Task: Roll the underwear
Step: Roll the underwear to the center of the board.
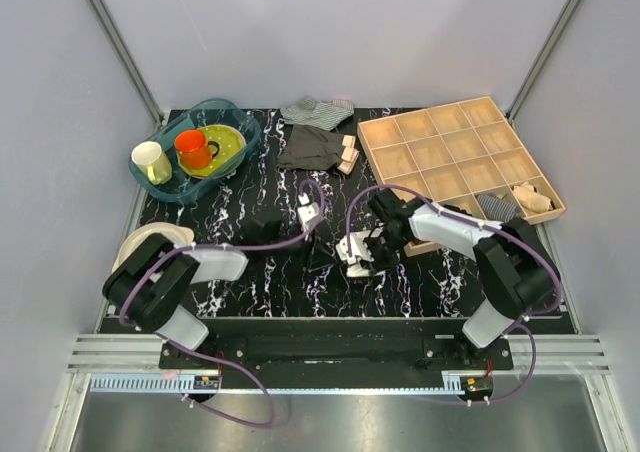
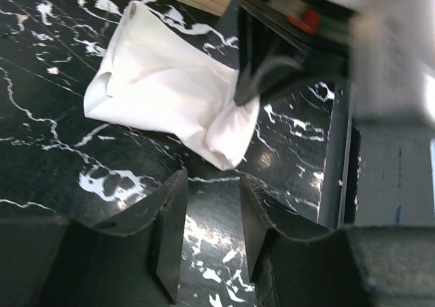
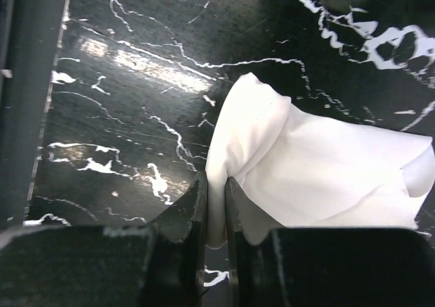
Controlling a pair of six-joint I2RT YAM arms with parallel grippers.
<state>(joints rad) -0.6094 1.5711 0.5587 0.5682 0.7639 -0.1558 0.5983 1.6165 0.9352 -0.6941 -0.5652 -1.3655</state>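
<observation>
Right fingers (image 3: 185,219) pinch the underwear (image 3: 326,178); left fingers (image 2: 168,225) gape near it.

You face a glossy black marble-patterned tabletop with white veins (image 1: 270,287), and patches of pale glare lie on it. Plain pale grey wall panels (image 1: 330,32) close it in at the back and both sides, joined by slanting silver metal struts (image 1: 118,47). A ribbed aluminium rail (image 1: 110,357) runs along your near edge.
</observation>
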